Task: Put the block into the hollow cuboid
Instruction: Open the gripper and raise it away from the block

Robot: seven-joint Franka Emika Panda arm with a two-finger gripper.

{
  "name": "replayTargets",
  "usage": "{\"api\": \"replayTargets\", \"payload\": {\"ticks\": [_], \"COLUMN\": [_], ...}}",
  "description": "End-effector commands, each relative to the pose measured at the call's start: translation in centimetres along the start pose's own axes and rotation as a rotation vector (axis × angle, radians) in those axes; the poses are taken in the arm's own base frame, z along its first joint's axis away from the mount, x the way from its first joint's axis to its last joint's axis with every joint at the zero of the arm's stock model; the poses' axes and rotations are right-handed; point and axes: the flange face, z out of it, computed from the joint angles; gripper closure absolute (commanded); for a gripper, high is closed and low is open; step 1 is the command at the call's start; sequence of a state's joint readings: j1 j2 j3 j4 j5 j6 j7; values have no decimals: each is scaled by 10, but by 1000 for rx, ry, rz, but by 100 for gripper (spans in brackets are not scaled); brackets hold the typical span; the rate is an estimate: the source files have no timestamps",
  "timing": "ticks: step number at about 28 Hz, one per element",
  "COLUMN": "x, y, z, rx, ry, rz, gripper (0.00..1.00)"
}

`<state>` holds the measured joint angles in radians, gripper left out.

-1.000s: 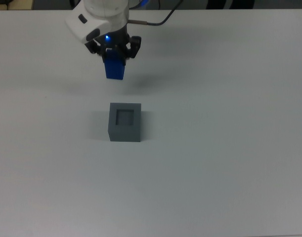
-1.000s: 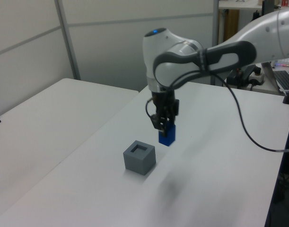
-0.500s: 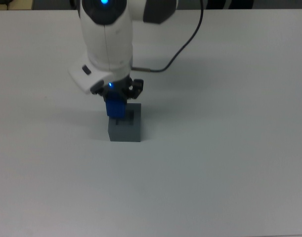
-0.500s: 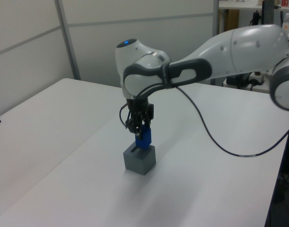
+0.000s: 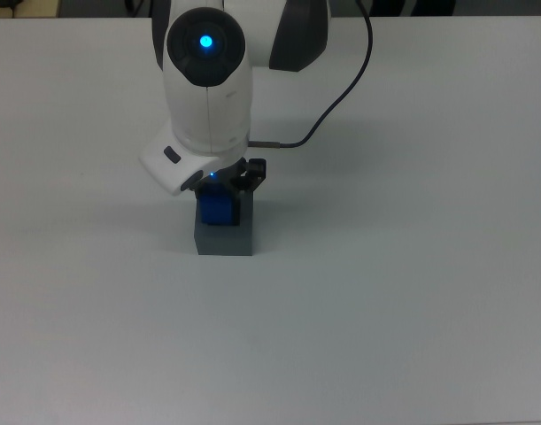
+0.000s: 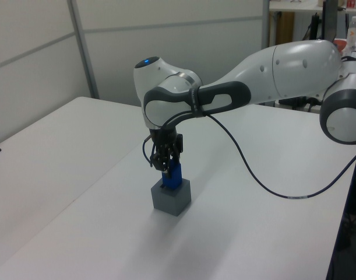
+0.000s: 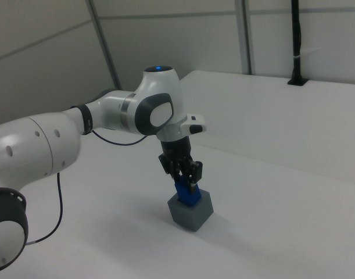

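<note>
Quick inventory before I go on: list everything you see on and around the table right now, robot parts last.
block: one, bright blue, held upright in the tool, its lower end at or just inside the recess on top of the hollow cuboid.
hollow cuboid: one, matte grey, standing on the table near the middle of the top view, directly under the tool.
table: one, white, carrying the cuboid.
wall panels: pale grey with metal strips, behind the table in the left view.
cable: one, black, looping from the arm above the table.
arm: one, white and grey, reaching in from the left view's right.
tool: one, black, shut on the block, pointing down over the cuboid.
</note>
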<state>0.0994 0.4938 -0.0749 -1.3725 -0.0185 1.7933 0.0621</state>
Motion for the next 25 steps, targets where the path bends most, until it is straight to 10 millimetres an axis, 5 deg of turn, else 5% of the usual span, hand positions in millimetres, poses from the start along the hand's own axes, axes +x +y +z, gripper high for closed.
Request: {"api": "replayTargets", "payload": {"ticks": [1,25], "x": [3,3], "y": [-5,-12], "z": [4,5], "rx": [0,19], "ry": [-23,-20], "rz": [-25,-29], "gripper": [82,67]}}
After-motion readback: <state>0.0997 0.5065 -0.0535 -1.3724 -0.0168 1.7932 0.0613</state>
